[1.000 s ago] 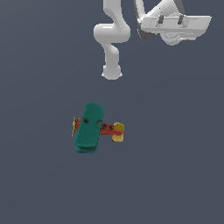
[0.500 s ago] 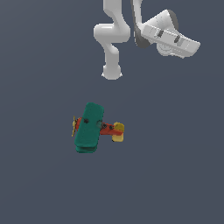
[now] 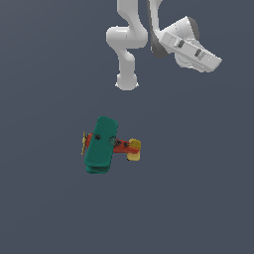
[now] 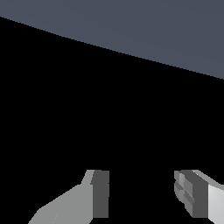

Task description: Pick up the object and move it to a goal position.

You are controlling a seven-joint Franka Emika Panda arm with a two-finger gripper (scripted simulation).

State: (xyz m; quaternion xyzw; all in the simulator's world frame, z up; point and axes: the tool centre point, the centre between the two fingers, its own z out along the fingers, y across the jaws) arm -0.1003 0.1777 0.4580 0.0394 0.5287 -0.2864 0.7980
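The toy biplane (image 3: 105, 144) is lying flat on the floor (image 3: 44, 208), near its middle, propeller pointing toward the exterior view's left and tail toward the right. The arm's base (image 3: 126, 82) is standing behind it, and the gripper (image 4: 142, 194) is hanging above, well apart, toward the right.

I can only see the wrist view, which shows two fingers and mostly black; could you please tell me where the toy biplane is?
Observer: The toy biplane lies on the grey floor, low and to the exterior view's left of the arm's base.
Operator: Thank you. Is the gripper anywhere near it?
Observer: No. The gripper sits at the end of the wrist at the upper right of the exterior view, well apart from the plane.
Operator: Which way does the plane face?
Observer: Its yellow propeller points to the exterior view's left, its yellow tail to the right.
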